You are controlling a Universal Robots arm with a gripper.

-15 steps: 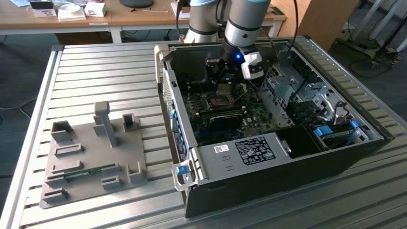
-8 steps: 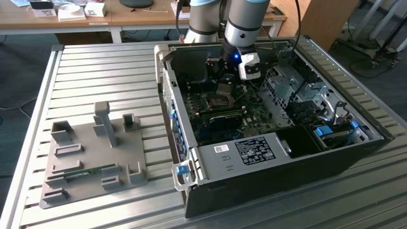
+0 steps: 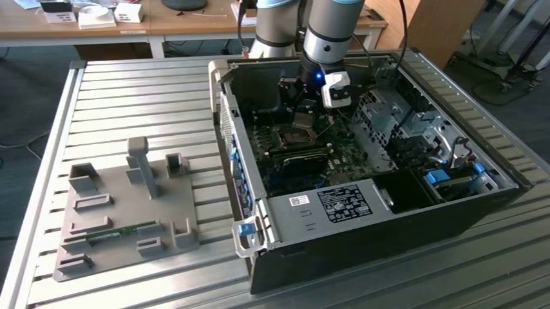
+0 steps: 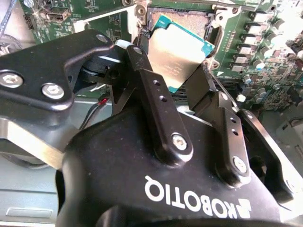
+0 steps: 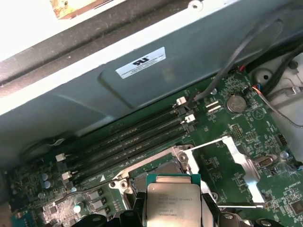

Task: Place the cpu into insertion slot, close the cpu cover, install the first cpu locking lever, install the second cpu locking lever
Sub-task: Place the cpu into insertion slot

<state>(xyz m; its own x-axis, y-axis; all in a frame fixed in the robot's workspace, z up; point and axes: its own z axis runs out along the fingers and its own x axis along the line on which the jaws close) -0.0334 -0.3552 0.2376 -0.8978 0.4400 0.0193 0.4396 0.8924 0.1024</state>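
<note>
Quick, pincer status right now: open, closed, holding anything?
The pincer is closed on the cpu, holding it over the socket.

The cpu [image 4: 177,49], a small flat square chip with a silvery-grey metal top and teal edges, is seen raised and tilted just above the insertion slot [image 4: 184,18]. The cpu cover [image 5: 242,166], a thin silver windowed frame, is swung open beside the insertion slot.

white lettering marked the gripper [image 4: 173,66]; unreadable fine print marked the cpu [image 5: 173,205]; a white label [image 5: 140,62] sat beside the motherboard [image 5: 236,135].
</note>
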